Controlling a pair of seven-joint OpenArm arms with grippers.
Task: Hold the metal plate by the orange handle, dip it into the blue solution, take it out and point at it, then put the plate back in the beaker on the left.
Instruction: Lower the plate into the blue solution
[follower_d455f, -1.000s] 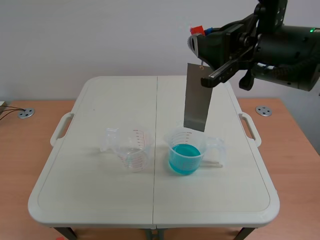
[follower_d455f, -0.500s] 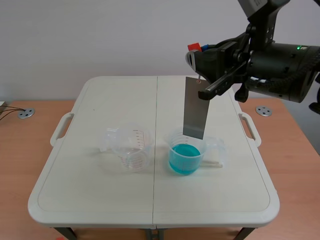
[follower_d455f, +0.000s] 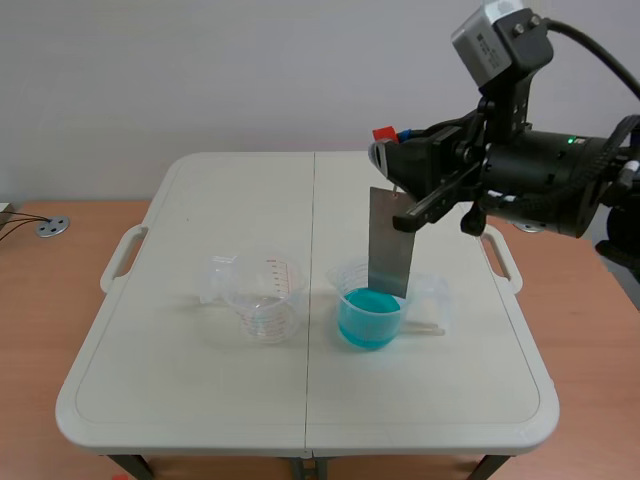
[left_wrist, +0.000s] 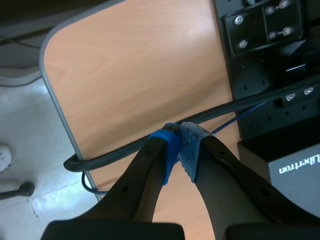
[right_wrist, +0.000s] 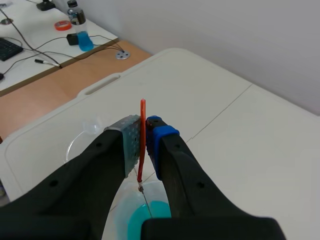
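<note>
A grey metal plate (follower_d455f: 389, 240) hangs upright from its orange handle (follower_d455f: 383, 135), and my right gripper (follower_d455f: 392, 146) is shut on that handle. The plate's lower edge sits inside the beaker of blue solution (follower_d455f: 371, 303) right of the table's middle. In the right wrist view the thin orange handle (right_wrist: 142, 140) is pinched between the pads, with the blue solution (right_wrist: 149, 220) straight below. An almost empty clear beaker (follower_d455f: 262, 296) stands left of it. My left gripper (left_wrist: 179, 145) is shut on nothing, out of the scene view, over a wooden desk (left_wrist: 135, 75).
The white folding table (follower_d455f: 200, 400) has side handles (follower_d455f: 124, 255). A black cable (left_wrist: 150, 140) and black equipment (left_wrist: 270, 60) lie under the left gripper. In the right wrist view a desk with a bottle (right_wrist: 77, 25) and cables lies past the table's edge.
My right arm has come down with the plate, whose lower edge went from above the blue beaker's rim to inside it.
</note>
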